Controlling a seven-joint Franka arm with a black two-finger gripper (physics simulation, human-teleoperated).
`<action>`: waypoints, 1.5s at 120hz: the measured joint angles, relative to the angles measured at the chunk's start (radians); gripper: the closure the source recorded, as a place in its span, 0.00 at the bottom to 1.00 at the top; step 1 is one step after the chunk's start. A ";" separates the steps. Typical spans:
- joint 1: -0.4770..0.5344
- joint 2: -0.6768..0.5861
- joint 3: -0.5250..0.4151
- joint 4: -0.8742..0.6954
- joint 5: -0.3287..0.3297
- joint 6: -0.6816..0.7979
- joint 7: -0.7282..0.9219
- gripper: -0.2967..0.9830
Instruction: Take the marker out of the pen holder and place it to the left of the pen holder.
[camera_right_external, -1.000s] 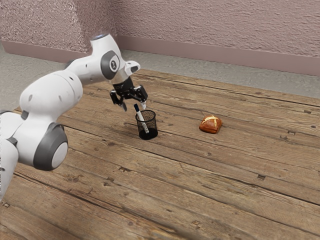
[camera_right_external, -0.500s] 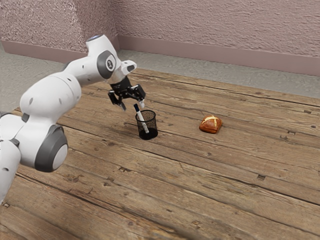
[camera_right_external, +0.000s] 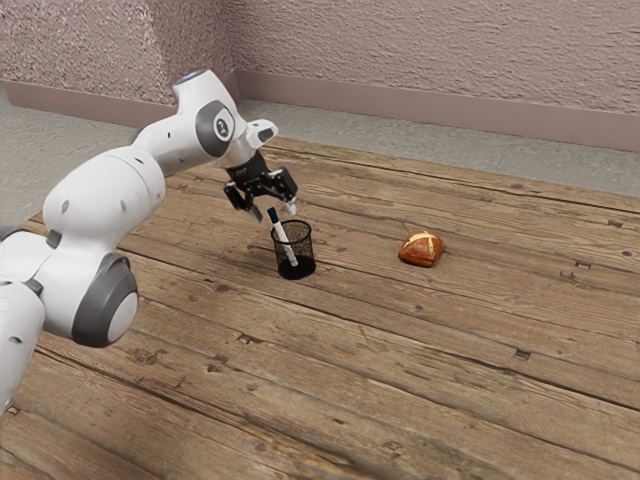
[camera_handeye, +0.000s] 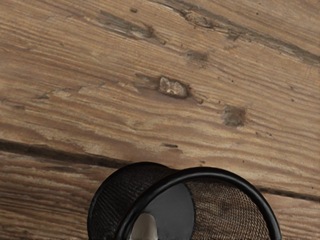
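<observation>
Gripper (camera_right_external: 274, 211) spread open, hovering near the dark cap of the marker (camera_right_external: 283, 237) — which leans inside the mesh pen holder (camera_right_external: 297, 269) — with a bread roll (camera_right_external: 421, 249) well apart.

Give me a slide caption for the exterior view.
Open gripper near a marker leaning in a mesh pen holder, bread roll set apart.

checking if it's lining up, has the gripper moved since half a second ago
Yes, the gripper has shifted slightly toward the exterior view's right, judged against the pen holder, which stands where it was.
</observation>
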 joint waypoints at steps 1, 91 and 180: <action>0.000 0.000 0.000 0.000 -0.001 0.000 0.000 0.33; -0.001 -0.009 0.020 0.017 0.000 -0.038 0.000 0.82; -0.022 -0.348 0.117 -0.481 -0.112 -0.088 0.043 0.84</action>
